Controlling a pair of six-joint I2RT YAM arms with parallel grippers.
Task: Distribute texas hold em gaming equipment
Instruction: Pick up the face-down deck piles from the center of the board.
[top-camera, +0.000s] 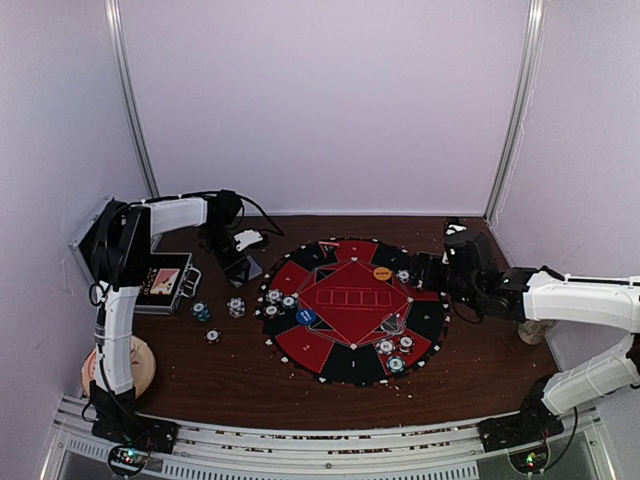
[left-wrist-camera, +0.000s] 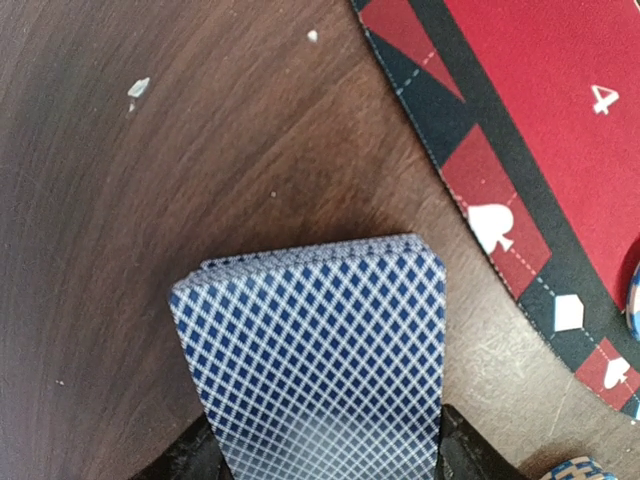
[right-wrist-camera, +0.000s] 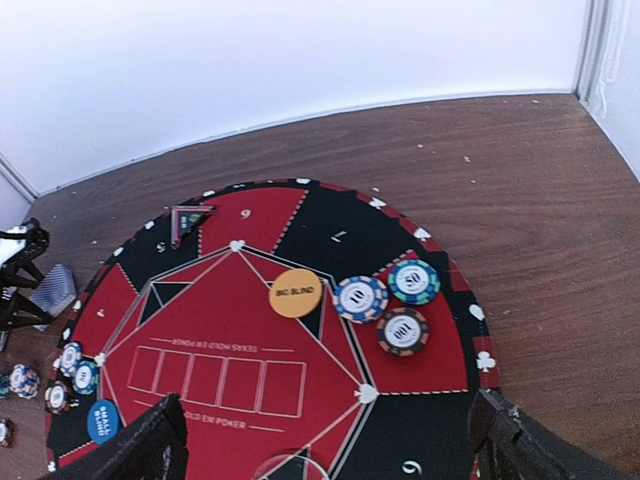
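My left gripper (left-wrist-camera: 325, 462) is shut on a deck of blue-diamond-backed playing cards (left-wrist-camera: 315, 350), one finger on each long edge, over bare wood just off the mat's upper left rim (top-camera: 245, 266). Over the mat's right side, my right gripper (right-wrist-camera: 330, 425) hangs open with nothing between its fingers (top-camera: 432, 272). Below it lie three chips (right-wrist-camera: 360, 298), an orange button (right-wrist-camera: 296, 293) and, further left, a blue button (right-wrist-camera: 102, 422). More chips sit on the mat's left (top-camera: 274, 298) and lower right (top-camera: 397, 352). Two stacks of chips (top-camera: 213, 318) and a smaller lot stand on the wood.
The round red-and-black mat (top-camera: 350, 300) fills the table's middle. An open metal case (top-camera: 165, 280) stands at the left under the left arm. A beige round object (top-camera: 145, 365) sits by the left base. White walls close in on three sides.
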